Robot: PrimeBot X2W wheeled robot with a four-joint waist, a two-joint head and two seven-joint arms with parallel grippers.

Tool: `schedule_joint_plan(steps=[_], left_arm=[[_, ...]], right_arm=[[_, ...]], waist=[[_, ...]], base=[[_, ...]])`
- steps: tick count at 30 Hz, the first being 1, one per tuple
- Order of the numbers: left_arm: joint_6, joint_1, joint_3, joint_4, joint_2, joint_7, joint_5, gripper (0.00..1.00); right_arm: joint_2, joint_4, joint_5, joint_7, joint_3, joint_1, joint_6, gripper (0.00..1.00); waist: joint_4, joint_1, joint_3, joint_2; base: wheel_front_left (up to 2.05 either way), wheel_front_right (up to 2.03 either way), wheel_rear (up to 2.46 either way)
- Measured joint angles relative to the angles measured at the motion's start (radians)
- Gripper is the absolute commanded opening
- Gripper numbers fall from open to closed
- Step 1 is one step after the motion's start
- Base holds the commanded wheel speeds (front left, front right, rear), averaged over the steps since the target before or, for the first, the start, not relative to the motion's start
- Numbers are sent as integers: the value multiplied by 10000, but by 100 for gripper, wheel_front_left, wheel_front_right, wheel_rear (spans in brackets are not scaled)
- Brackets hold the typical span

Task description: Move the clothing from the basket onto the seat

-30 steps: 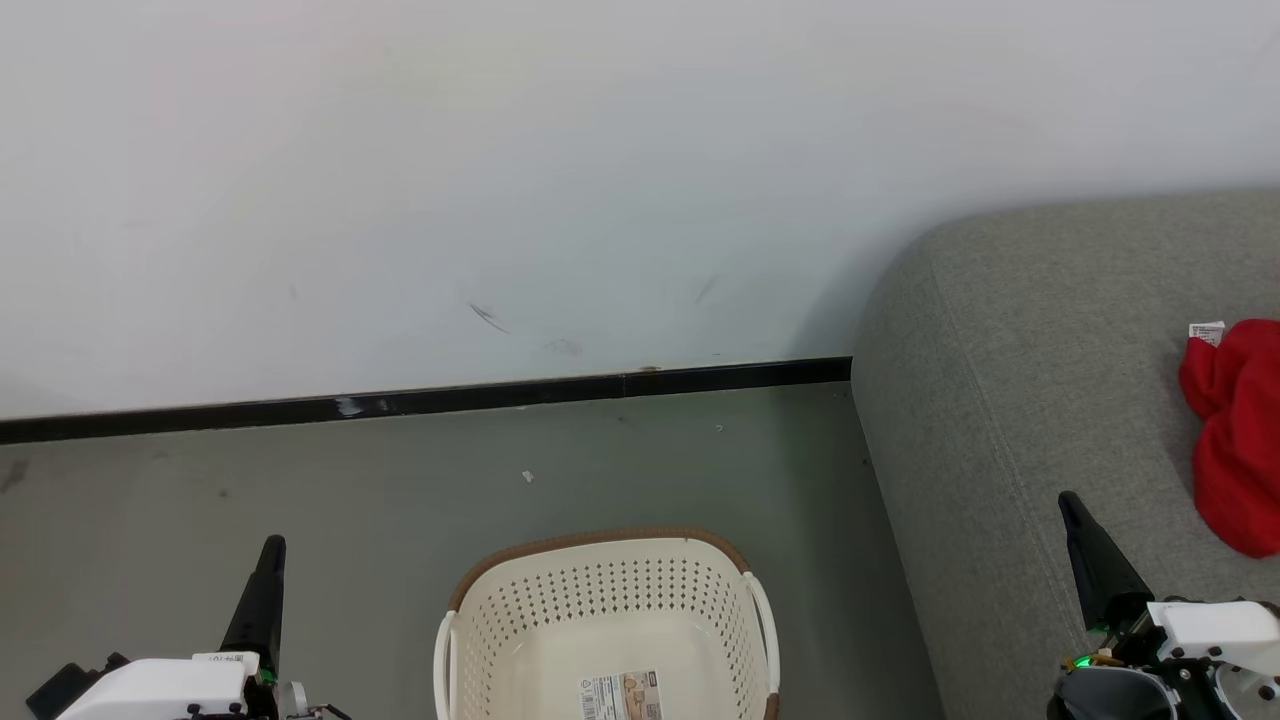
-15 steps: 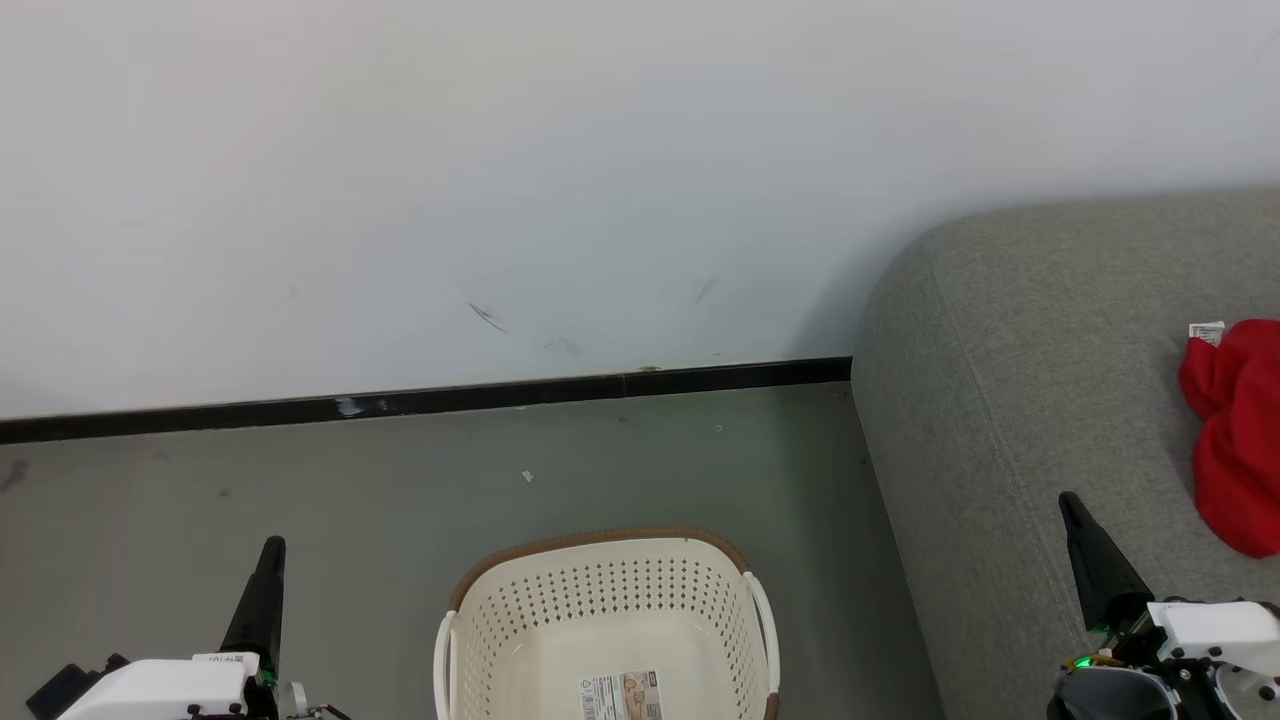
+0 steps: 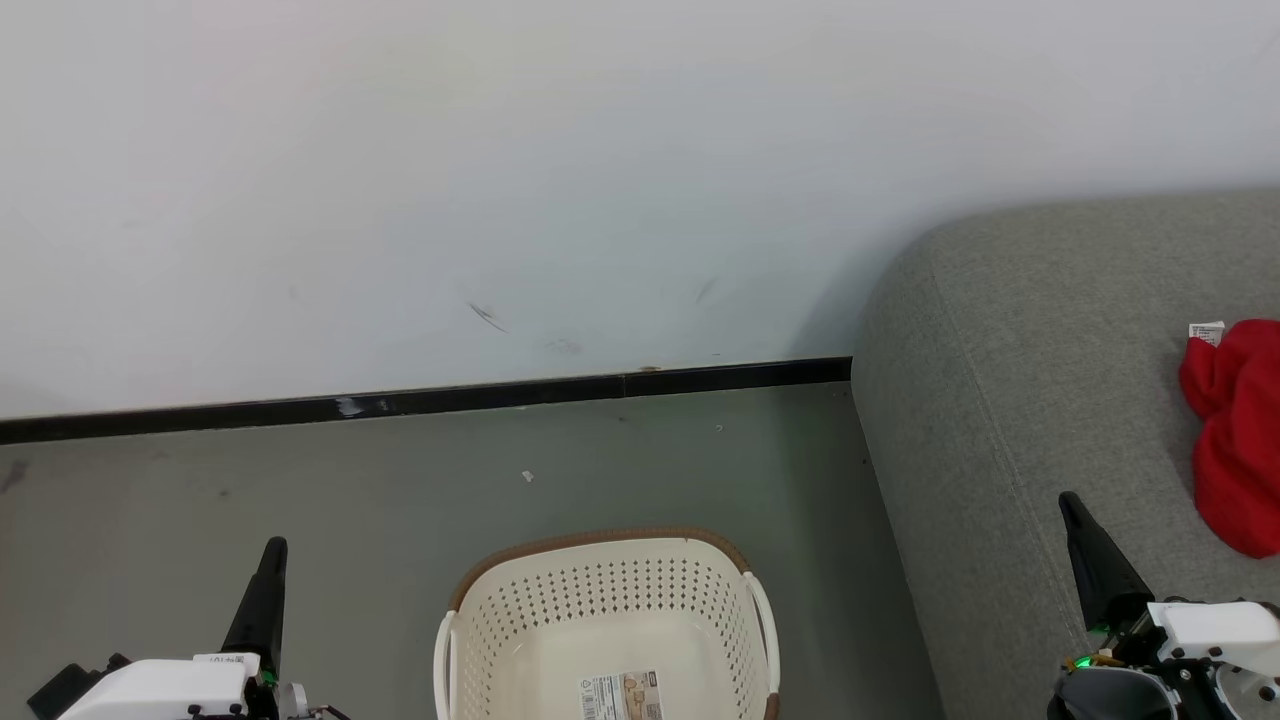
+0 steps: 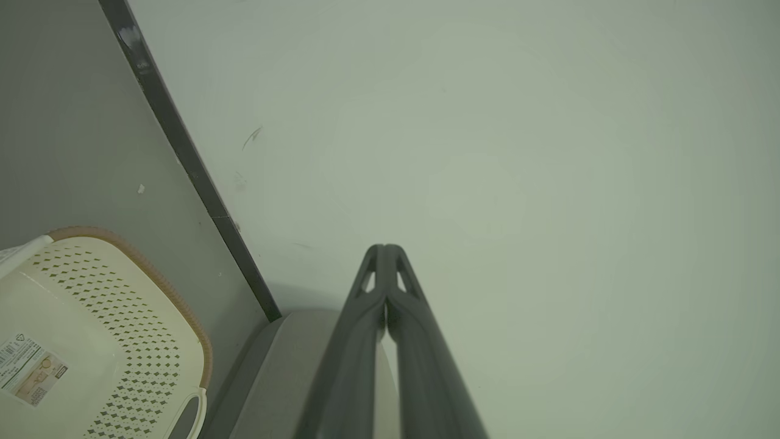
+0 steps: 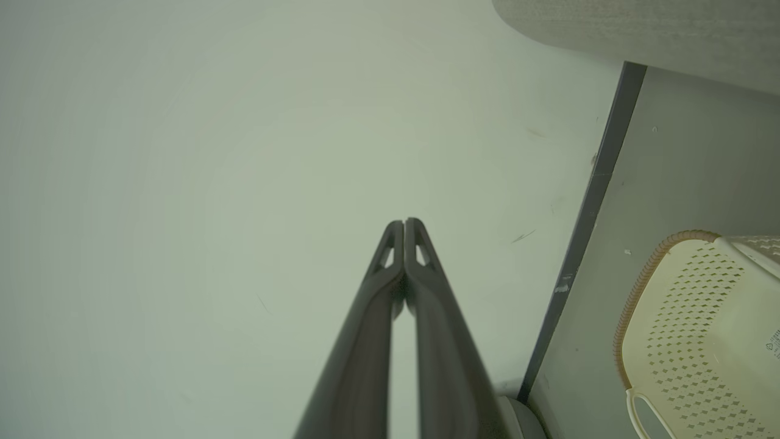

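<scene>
From the head: red clothing (image 3: 1235, 440) bunched on the grey sofa (image 3: 1020, 380) at the far right, well apart from the basket (image 3: 600, 537). Long axis up and down the picture, running away from the robot, with a small white label (image 3: 1207, 332) at the far, upper-left tip. Soft and crumpled in folds; right side cut off by the picture's border, so full shape and any trim impossible to make out. Cream basket with brown rim on the grey floor (image 3: 300, 480) at bottom centre, near end cut off by the lower border, a sticker (image 3: 620, 695) on its bare bottom. Beyond it a black skirting board (image 3: 500, 395) under a pale wall (image 3: 500, 150). Left claw (image 3: 270, 560) at lower left above the floor, right claw (image 3: 1085, 540) at lower right above the sofa's front part, each showing as one dark spike pointing up. From the left wrist: left claw clenched, fingertips touching, grasping nothing, set against the wall; basket at lower left, partly cut off; a rounded end of the sofa behind the fingers, mostly hidden by them. From the right wrist: right claw clenched likewise, tips pressed together with a thin slit lower down, gripping nothing; sofa edge at upper right, basket corner with one handle at lower right, cut off by the border.
</scene>
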Motion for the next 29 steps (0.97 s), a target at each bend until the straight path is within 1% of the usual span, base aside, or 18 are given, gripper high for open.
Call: schedule_joint_plan(steps=[29], left_arm=[[0,-1,38,4,-15,33,0,0]], right_arm=[[4,4,0,17,-17,-1,0,0]], waist=[[1,-1,0,0]], base=[[0,0,0]])
